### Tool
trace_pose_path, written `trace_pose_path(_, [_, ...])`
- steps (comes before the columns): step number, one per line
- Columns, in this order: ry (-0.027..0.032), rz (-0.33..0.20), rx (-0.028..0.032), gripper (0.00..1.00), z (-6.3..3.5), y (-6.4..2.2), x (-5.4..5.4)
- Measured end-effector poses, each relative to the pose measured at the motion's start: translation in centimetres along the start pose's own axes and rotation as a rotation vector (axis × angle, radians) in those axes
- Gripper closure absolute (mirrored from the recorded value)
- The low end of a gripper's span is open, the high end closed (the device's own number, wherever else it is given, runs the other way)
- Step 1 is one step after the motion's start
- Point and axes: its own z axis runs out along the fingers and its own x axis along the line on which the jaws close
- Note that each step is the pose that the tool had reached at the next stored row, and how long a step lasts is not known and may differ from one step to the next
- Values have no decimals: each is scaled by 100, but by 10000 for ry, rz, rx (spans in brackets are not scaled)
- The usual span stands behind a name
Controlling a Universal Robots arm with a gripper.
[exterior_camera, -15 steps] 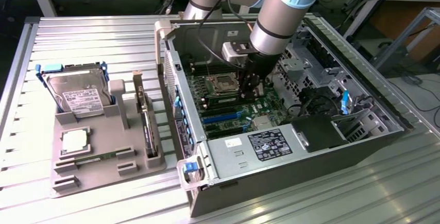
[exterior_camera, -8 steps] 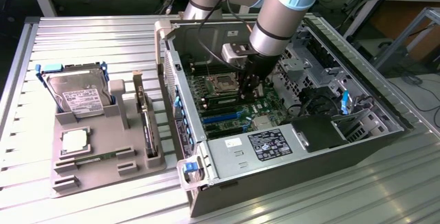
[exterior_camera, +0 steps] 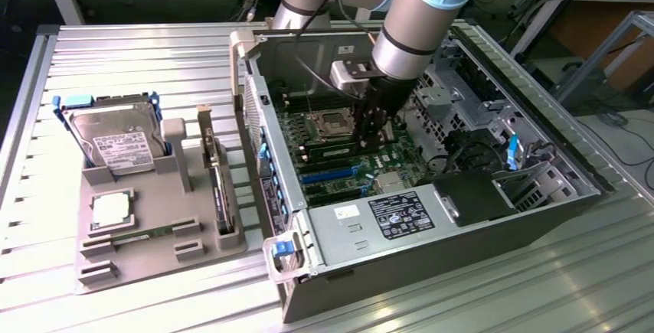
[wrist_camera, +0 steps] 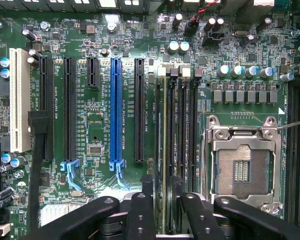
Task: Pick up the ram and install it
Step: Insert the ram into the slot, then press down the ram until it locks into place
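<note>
You find the slatted metal bench point(exterior_camera: 133, 50) carrying two loads. The open computer case point(exterior_camera: 430, 264) lies on its side and takes up the half of the bench toward the exterior view's right, reaching close to the near edge. The robot arm point(exterior_camera: 414, 19) comes in from the far edge of the bench and points down into the case. The grey fixture tray point(exterior_camera: 153, 218) sits near the bench edge at the exterior view's left, just beside the case. On the tray, note the hard drive point(exterior_camera: 118, 142) leaning in its cradle at the far end, the dark expansion card point(exterior_camera: 217, 187) standing on edge along the side nearest the case, and a processor point(exterior_camera: 110, 210) lying flat toward the near end. Inside the case, the green motherboard point(exterior_camera: 348, 176) covers the floor; in the wrist view the motherboard point(wrist_camera: 90, 130) shows a white slot point(wrist_camera: 19, 100), a blue slot point(wrist_camera: 115, 110) and a row of black slots between them. The gripper point(exterior_camera: 373, 122) hangs over the memory slots next to the empty CPU socket point(exterior_camera: 332, 122). In the wrist view the gripper point(wrist_camera: 163, 195) has its fingers point(wrist_camera: 140, 215) standing apart, one on each side of a memory slot beside the CPU socket point(wrist_camera: 240, 170). The ram point(wrist_camera: 161, 140) stands on edge in that slot, running lengthwise between the fingers; in the exterior view the ram point(exterior_camera: 327, 150) lies just beside the socket, below the gripper.
</note>
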Motion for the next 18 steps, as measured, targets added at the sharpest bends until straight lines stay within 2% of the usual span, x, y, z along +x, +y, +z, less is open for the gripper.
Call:
trace_pose_path(4, [2,5,1,74,-351,16,-18])
trace_pose_path(6, [7,20,2,89,-506,28,-28])
trace_pose_path(8, [54,23,-20,89,-658,36,-49])
trace_pose_path(9, [120,27,-25,89,-711,38,-63])
trace_pose_path(10, [119,42,-21,89,-801,42,-68])
trace_pose_path(11, [143,46,-23,89,-813,42,-71])
trace_pose_path(18, [144,64,-27,89,-813,43,-78])
